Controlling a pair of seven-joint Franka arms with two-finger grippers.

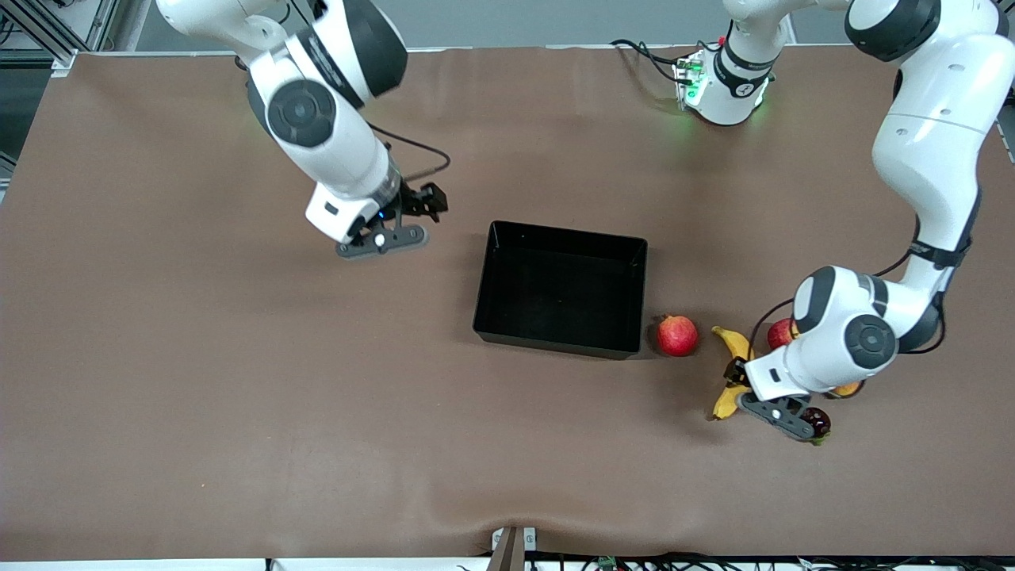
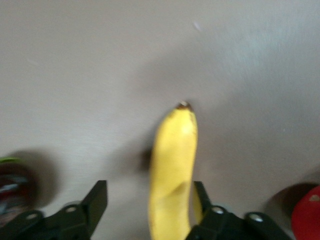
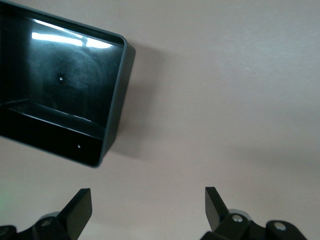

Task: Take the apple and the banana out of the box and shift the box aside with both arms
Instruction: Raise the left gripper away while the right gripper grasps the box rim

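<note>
left gripper (image 2: 150, 200) wide around banana (image 2: 172, 170), right gripper (image 3: 147, 205) moving, spread

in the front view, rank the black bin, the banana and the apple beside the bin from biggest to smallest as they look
1. black bin, by far the largest.
2. banana, longer than the apple even though the left gripper covers part of it.
3. apple, smallest, a compact round shape.
</note>
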